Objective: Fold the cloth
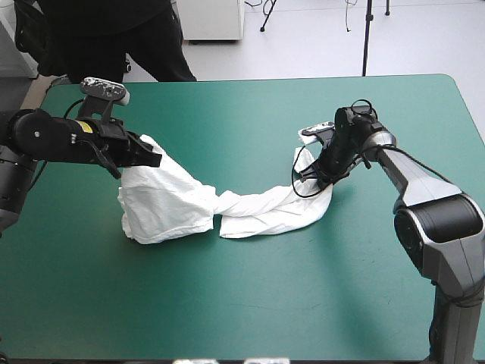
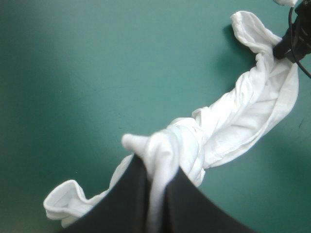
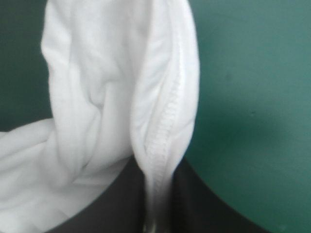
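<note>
The white T-shirt [image 1: 227,203] hangs twisted between both grippers, its middle sagging onto the teal-green table [image 1: 250,303]. My left gripper [image 1: 151,158] is shut on the T-shirt's left end, lifted above the table. In the left wrist view the cloth [image 2: 228,121] runs pinched out of the left gripper [image 2: 156,180] toward the other arm as a twisted rope. My right gripper [image 1: 322,168] is closing on the T-shirt's right end. In the right wrist view a stitched hem [image 3: 167,121] rises between the fingers of the right gripper [image 3: 156,194].
A person in dark clothes [image 1: 114,38] stands just beyond the table's far left edge. Bare teal-green cover [image 1: 250,303] lies in front of the T-shirt and behind it.
</note>
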`<control>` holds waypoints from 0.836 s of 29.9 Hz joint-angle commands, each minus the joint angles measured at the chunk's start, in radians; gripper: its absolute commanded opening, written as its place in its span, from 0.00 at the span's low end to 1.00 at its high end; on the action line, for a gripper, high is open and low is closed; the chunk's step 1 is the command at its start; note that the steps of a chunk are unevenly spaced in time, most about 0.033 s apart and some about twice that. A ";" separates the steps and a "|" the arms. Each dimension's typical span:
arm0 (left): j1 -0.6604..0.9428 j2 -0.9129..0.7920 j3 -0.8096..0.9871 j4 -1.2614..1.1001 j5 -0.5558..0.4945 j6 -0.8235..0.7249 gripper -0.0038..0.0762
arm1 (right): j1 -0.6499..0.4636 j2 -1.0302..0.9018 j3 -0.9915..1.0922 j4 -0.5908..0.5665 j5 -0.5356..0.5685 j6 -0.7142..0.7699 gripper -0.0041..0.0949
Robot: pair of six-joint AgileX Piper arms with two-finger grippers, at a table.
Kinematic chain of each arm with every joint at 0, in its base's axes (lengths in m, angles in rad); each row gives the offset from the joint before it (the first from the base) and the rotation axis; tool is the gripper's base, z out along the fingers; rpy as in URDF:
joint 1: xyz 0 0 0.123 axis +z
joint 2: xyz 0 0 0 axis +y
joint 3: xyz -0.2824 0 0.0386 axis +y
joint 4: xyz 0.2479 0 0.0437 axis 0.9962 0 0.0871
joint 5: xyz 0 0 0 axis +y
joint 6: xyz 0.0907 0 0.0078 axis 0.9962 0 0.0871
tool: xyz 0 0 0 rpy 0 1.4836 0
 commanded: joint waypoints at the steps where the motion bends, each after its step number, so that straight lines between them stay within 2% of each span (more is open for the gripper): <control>1: -0.001 -0.028 -0.033 -0.012 -0.051 -0.004 0.04 | 0.004 -0.041 -0.021 0.046 0.039 -0.015 0.03; 7: -0.001 -0.034 -0.037 0.008 -0.058 -0.001 0.04 | 0.000 -0.119 -0.046 0.021 0.061 -0.020 0.02; 15: -0.001 -0.083 -0.138 0.003 -0.058 -0.008 0.04 | 0.000 -0.347 -0.195 0.008 0.088 -0.001 0.02; 25: -0.001 -0.176 -0.319 -0.059 -0.078 -0.013 0.04 | 0.000 -0.688 -0.333 0.008 0.017 0.006 0.02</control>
